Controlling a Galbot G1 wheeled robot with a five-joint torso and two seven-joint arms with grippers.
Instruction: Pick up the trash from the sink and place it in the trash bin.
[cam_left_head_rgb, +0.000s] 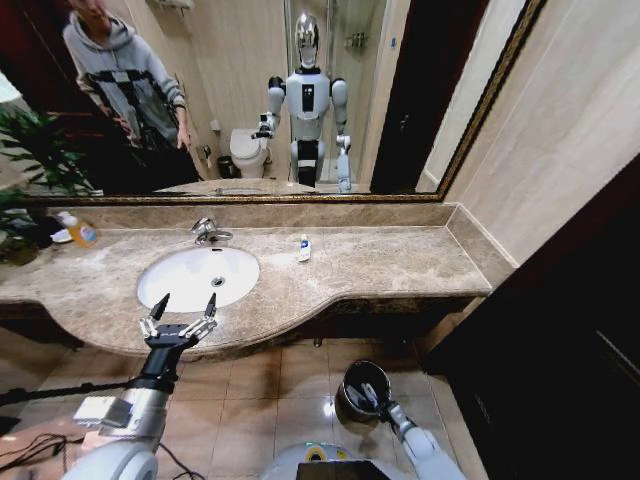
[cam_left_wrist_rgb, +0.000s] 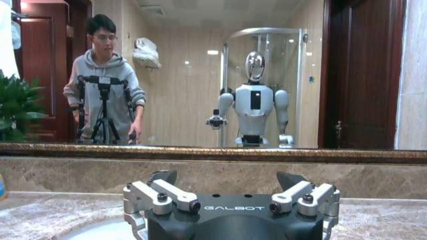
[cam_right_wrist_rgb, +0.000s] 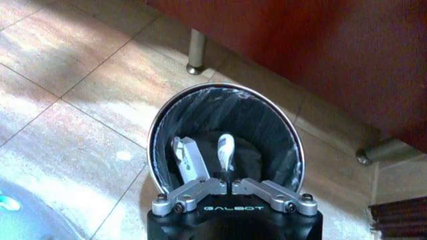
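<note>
The beige-brown marble tabletop (cam_left_head_rgb: 380, 262) carries the white oval sink (cam_left_head_rgb: 190, 278), set into it left of its middle. Right of the sink, near the back wall, stands a small white tube (cam_left_head_rgb: 304, 247). Far left of the sink stands a bottle of orange-yellow liquid (cam_left_head_rgb: 78, 230). Below the sink, to its right, the trash bin (cam_left_head_rgb: 362, 388) stands on the tiled floor (cam_left_head_rgb: 270, 385).

Right hand (cam_right_wrist_rgb: 231, 184) fingertips' grip on white tube (cam_right_wrist_rgb: 225, 149) unclear; small counter item (cam_left_head_rgb: 304, 247) unidentifiable.
</note>
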